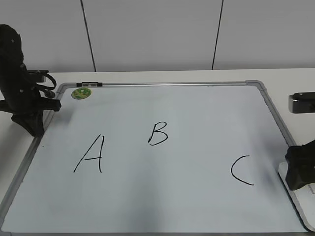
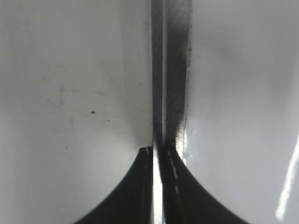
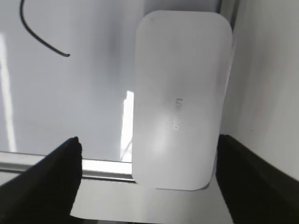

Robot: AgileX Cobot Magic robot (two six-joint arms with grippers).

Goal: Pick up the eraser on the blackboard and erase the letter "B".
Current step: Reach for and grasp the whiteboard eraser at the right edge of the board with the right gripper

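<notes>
The blackboard (image 1: 187,196) is a white dry-erase board lying flat, with black letters. The letter "B" (image 1: 158,133) is at its middle, intact. The eraser (image 3: 180,98), white and rounded, lies at the board's right edge, partly over the frame; it also shows in the exterior view (image 1: 309,191). My right gripper (image 3: 147,140) is open and hangs just above the eraser, one finger on each side, not touching it; it sits at the right edge (image 1: 300,169). My left gripper (image 2: 159,151) is shut and empty over the board's left frame (image 1: 35,129).
A black "A" (image 1: 91,155) is left of the "B" and a black "C" (image 1: 241,170) is right of it, near the eraser. A round green magnet (image 1: 81,93) sits at the top left corner. Part of my right arm is off the board's right side.
</notes>
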